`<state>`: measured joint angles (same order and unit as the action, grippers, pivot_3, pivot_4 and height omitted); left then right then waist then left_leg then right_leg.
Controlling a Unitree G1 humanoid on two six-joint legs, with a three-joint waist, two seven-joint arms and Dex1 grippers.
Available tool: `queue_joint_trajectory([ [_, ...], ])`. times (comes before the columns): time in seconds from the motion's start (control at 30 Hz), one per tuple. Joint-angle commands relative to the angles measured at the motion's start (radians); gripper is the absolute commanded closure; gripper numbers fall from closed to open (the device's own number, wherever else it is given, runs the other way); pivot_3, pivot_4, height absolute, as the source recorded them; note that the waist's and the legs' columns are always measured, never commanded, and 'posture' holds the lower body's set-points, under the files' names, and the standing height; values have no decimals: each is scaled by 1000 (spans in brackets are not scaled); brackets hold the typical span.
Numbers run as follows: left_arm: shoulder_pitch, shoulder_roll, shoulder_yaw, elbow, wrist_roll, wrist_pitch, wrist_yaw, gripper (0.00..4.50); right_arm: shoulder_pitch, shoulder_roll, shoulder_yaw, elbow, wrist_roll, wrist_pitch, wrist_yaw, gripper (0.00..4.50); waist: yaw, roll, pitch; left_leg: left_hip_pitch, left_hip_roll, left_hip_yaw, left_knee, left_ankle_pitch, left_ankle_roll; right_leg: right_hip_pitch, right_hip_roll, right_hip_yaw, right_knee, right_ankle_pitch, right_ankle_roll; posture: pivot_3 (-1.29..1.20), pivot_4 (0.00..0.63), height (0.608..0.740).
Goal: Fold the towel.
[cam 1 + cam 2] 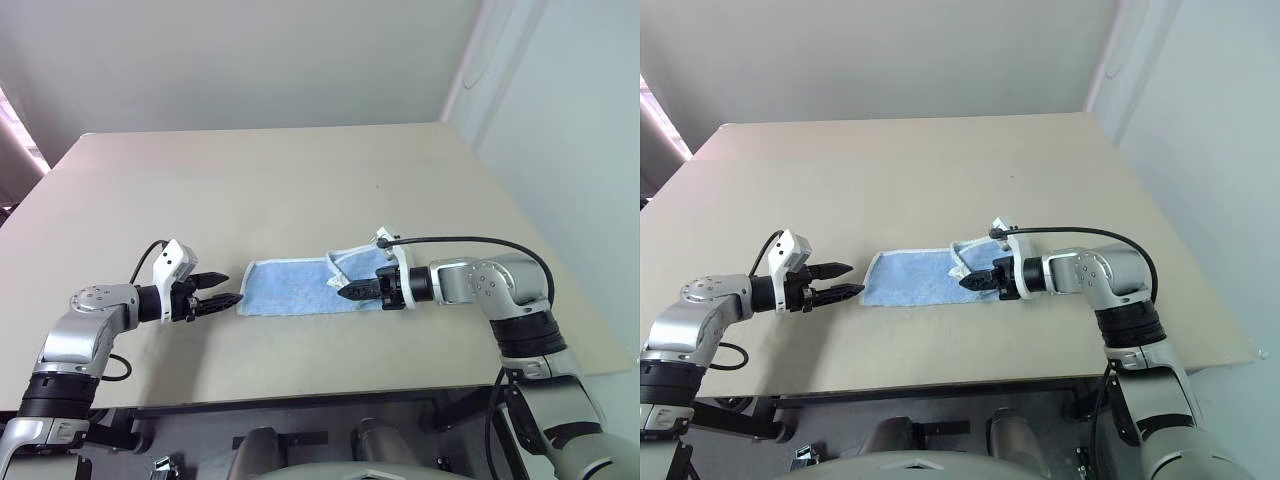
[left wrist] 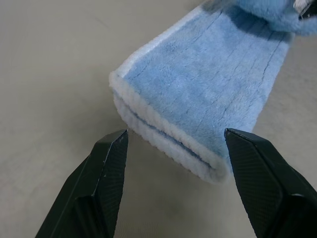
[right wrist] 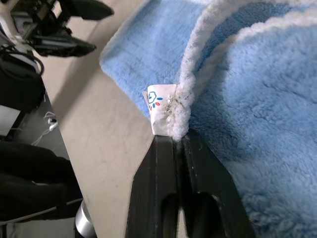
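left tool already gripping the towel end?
No: in the left wrist view the left tool stands open, its fingers just short of the towel edge, not touching.

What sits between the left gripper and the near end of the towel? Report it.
Nothing visible. The left gripper hovers with jaws open just short of the folded end of the towel, with bare table between them. The right gripper pinches the towel's tagged edge at the other end.

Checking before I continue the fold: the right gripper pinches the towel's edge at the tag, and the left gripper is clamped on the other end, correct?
Not quite. The left gripper is open, its fingers apart just short of the towel, as the left wrist view shows. The right gripper does pinch the edge at the tag.
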<state>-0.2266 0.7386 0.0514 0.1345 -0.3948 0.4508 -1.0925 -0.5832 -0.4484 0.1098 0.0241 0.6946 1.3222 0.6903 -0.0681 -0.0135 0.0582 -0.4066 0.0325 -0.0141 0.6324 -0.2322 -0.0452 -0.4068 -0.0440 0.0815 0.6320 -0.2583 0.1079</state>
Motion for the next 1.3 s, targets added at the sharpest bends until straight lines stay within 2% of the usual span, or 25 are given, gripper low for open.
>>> queue_joint_trajectory([
  [0.03,-12,11,12,-13,4,-8,0,1229,1,11,-21,-42,1,-22,-7,3162,-1,0,0,0,0,0,0,0,0,0,0,0,0,0,0,0,0,740],
  [0.2,-10,11,15,-16,3,-7,2,1229,25,-4,-69,-103,45,-52,37,1325,-1,0,0,0,0,0,0,0,0,0,0,0,0,0,0,0,0,740],
  [0.4,-9,10,18,-20,0,-4,6,1229,52,-55,-111,-147,17,-207,92,1325,-1,-1,0,1,0,0,0,0,0,1,0,0,0,0,0,0,0,740],
  [0.6,-15,10,19,0,4,-13,4,1229,189,-221,33,-212,-246,-648,221,1325,2,-2,-1,1,0,0,0,0,0,1,0,0,-1,0,0,0,0,740],
  [0.67,-19,10,21,7,4,-15,4,1229,223,-222,30,-215,-281,-785,259,1325,-1,-2,-1,1,0,0,0,0,0,1,0,0,-1,-1,0,0,0,740],
  [0.77,-24,9,19,15,5,-18,3,1229,241,-231,65,-201,-350,-896,288,1325,-4,-2,-1,3,0,0,0,0,0,2,1,0,0,0,0,0,0,740],
  [0.87,-27,8,17,16,6,-21,3,1229,244,-212,80,-203,-363,-906,291,689,-1,-3,-2,7,0,0,0,0,0,6,1,0,1,0,0,0,0,740],
  [0.93,-26,8,18,15,7,-22,2,1229,255,-203,84,-223,-353,-912,305,19,1,-3,-2,9,0,0,0,0,0,9,0,0,1,-1,0,0,0,740],
  [1.1,-27,11,20,11,9,-21,1,1229,257,-193,165,-173,-485,-984,274,19,0,-3,-2,13,0,0,0,0,0,11,0,0,0,-1,-1,0,0,740],
  [1.3,-30,9,22,9,11,-20,5,1229,223,-149,209,-139,-544,-930,244,19,-1,-3,-2,14,0,0,0,0,0,12,0,0,0,-1,-1,0,0,740],
])
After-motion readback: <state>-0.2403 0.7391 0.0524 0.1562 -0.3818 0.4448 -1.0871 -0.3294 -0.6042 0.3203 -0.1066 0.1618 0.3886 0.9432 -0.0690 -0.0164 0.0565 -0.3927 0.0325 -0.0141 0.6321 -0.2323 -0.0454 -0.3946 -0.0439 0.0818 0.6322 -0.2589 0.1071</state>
